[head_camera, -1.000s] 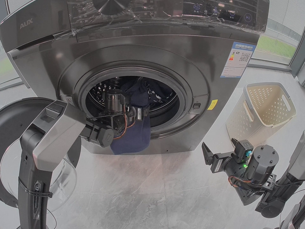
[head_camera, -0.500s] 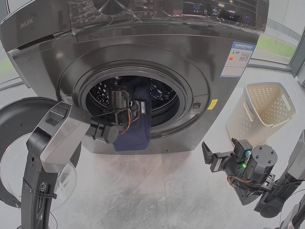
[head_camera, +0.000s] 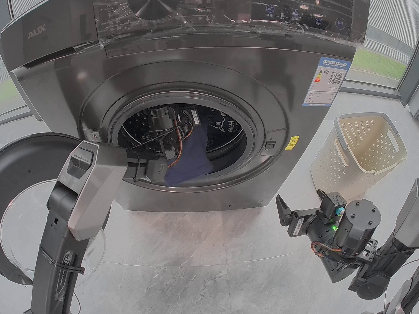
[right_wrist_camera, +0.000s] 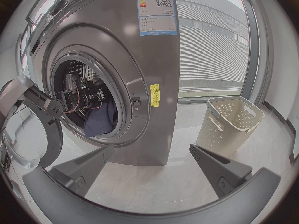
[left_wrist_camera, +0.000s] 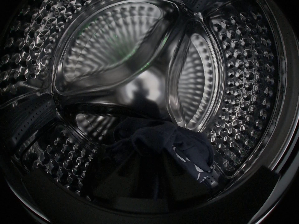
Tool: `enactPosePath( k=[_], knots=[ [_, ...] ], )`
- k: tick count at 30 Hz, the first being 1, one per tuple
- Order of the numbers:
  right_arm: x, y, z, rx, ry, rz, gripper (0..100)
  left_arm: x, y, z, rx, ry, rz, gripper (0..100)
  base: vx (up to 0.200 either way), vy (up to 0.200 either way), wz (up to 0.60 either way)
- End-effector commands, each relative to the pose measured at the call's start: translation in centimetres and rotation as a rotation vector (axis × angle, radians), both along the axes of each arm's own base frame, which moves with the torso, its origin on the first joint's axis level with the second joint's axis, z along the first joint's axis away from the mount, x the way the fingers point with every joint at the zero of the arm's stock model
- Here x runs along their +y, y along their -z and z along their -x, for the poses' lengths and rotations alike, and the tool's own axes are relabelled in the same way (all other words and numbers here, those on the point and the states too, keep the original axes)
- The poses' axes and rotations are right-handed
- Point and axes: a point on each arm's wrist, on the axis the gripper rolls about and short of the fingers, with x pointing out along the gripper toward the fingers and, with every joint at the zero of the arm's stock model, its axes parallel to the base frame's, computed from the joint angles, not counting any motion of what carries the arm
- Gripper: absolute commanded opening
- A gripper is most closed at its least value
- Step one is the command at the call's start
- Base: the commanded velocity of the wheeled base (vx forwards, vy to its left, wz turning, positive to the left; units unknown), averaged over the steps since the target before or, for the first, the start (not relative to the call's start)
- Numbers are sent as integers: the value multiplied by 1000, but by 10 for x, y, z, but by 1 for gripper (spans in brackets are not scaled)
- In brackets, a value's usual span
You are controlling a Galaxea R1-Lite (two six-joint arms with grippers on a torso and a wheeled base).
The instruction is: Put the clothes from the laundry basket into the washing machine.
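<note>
The grey washing machine (head_camera: 218, 66) stands with its round opening uncovered. My left gripper (head_camera: 192, 117) is inside the drum, shut on a dark blue garment (head_camera: 192, 158) that trails from it down over the lower lip of the opening. In the left wrist view the garment (left_wrist_camera: 162, 140) bunches low before the steel drum wall (left_wrist_camera: 243, 78). The right wrist view has the same garment (right_wrist_camera: 98, 120) draped at the opening. My right gripper (head_camera: 301, 206) hangs open and holds nothing, low over the floor right of the machine. The cream laundry basket (head_camera: 371, 149) stands beside it.
The machine's round door (head_camera: 26, 188) is swung open to the left, next to my left arm. Grey tiled floor (head_camera: 196, 249) lies free in front of the machine. A window wall (right_wrist_camera: 211, 47) rises behind the laundry basket (right_wrist_camera: 230, 122).
My left gripper has moved up and deeper into the drum, drawing the hanging garment up off the machine's front and mostly inside the opening. The right arm has stayed put.
</note>
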Motion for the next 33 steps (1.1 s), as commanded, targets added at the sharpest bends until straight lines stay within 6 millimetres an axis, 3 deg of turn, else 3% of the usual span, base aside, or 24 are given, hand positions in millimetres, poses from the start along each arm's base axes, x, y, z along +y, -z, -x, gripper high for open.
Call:
enactPosePath(
  k=[1, 9, 16, 17, 22, 30, 33],
  knots=[
    [0, 0, 0, 0, 0, 0, 100, -2, 16, 1, 57, 3, -25, 100, 0, 0, 0],
    [0, 0, 0, 0, -2, 0, 100, 8, 55, 37, 337, 27, -196, 100, 0, 0, 0],
    [1, 1, 0, 1, -2, 1, 100, 12, 72, 32, 363, 11, -236, 100, 0, 0, 0],
    [1, 1, 0, 1, -2, 1, 100, 12, 77, 29, 359, 9, -242, 0, 0, 0, 0],
    [0, 0, 0, 0, 0, 0, 100, 10, 69, 22, 326, 6, -227, 0, 0, 0, 0],
    [1, 0, 0, 0, -2, 0, 100, 2, 30, -6, 123, -42, -70, 0, 0, 0, 0],
    [1, 0, 0, -1, -2, -1, 100, 7, 41, -15, 73, -57, -51, 0, 0, 0, 0]
  ],
)
